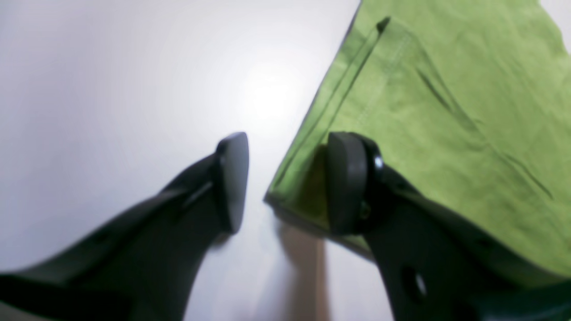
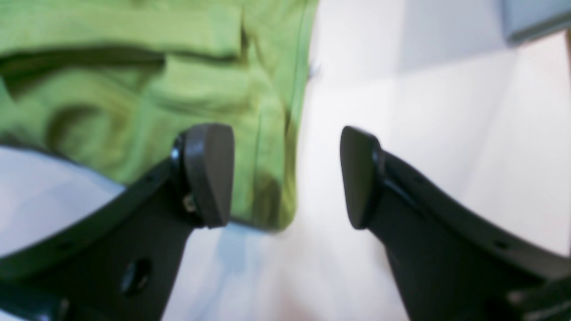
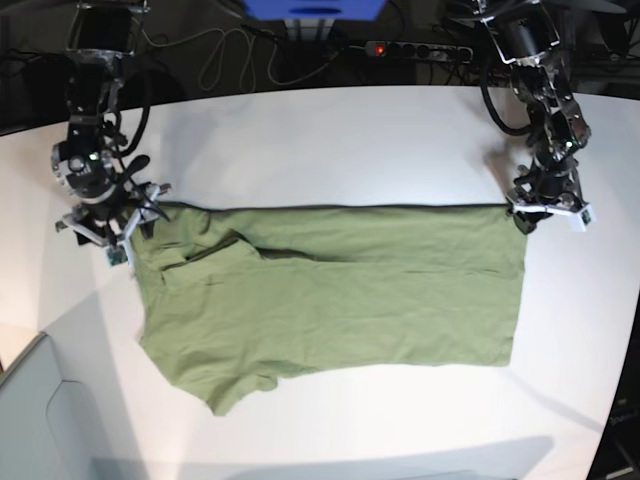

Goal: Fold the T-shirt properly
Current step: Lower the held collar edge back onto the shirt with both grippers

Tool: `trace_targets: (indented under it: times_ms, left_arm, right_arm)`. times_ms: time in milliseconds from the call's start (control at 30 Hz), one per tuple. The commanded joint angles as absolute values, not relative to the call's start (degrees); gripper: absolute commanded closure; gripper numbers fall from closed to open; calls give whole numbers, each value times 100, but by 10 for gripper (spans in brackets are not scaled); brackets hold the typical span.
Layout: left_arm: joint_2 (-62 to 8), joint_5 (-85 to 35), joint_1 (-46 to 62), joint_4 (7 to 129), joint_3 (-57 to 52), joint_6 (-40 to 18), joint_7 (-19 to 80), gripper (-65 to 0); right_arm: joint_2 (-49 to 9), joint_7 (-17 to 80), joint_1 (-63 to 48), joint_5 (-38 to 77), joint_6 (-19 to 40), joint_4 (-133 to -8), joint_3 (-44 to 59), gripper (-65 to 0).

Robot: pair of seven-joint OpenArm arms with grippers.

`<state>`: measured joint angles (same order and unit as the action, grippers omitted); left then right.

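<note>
The olive-green T-shirt [image 3: 330, 290] lies flat on the white table [image 3: 330, 140], folded over lengthwise, with a straight far edge and a sleeve at the lower left. My left gripper [image 1: 290, 183] is open at the shirt's far right corner [image 1: 446, 89]; one finger [image 1: 352, 183] is over the cloth, the other over bare table. It also shows in the base view [image 3: 545, 215]. My right gripper [image 2: 285, 176] is open at the far left corner [image 2: 134, 89], with the cloth's edge between its fingers. It also shows in the base view [image 3: 125, 235].
A power strip [image 3: 415, 48] and cables lie behind the table's far edge, beside a blue box [image 3: 315, 8]. A grey panel [image 3: 40, 420] stands at the front left corner. Dark floor surrounds the table.
</note>
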<state>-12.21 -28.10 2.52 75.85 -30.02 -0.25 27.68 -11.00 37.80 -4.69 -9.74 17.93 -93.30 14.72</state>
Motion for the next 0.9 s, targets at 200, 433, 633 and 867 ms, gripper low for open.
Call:
trace_targets:
  times_ms: [200,433,633,867]
  left_arm:
    - [-1244,-2809,198,7424,-3002,4,2835,-39]
    - [-1253,-2809,92,6993,-3002,-4,2835,0]
    - [-1244,-2809,303,7688,-3020,-4,2870,0]
    - [-1253,-2809,356,8374,-3029,4,2888,0]
  right_arm:
    - [-1165,3679,-374,-954,1851,-8866,1569,-361]
    - [-1182,3688,-409,-971,2026,-8593,1543,-267]
    - [-1191,3741,-418,-989,2554,-8620,1569,0]
    - [-1323,3749,-365,-989,2571,-9138,1569,-1]
